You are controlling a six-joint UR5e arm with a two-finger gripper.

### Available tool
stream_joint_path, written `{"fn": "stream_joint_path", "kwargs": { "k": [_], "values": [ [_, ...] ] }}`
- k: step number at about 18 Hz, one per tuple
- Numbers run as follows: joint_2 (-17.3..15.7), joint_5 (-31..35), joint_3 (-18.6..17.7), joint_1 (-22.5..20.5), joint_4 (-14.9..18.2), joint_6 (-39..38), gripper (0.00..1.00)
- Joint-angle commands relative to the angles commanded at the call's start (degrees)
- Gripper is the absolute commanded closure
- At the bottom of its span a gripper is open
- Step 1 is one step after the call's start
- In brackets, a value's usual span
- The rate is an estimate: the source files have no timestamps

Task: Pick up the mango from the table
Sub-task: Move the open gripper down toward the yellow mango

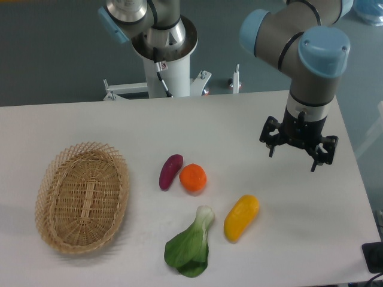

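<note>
Mango (242, 217) on the table (90, 119), apart from the gripper (297, 156).
The gripper's 2 fingers stand spread, gripping nothing; the mango lies below-left, near the camera.

Yellow-orange mango (242, 217) flat on table (72, 122)

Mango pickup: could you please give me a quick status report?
Gripper open, empty, hovering above table, up and right of the mango. Mango lying untouched. Bok choy and orange nearby, neither blocking.
</note>
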State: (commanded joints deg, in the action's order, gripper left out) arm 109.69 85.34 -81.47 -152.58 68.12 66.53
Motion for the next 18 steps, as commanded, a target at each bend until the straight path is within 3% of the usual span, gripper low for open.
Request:
{"fn": "stream_joint_path", "kwargs": {
  "k": [6,9,13,18],
  "values": [
    [0.17,-0.79,-0.26,0.09,-0.26,-0.79,0.0],
    [0.44,-4.3,-0.44,0.09,-1.4,-5.53,0.0],
    [1.14,-5.1,-0.97,0.7,-4.82,-10.44,0.0],
    [3.07,-4.92,-2.9,2.55,-13.17,-12.21,0.0]
  ]
}}
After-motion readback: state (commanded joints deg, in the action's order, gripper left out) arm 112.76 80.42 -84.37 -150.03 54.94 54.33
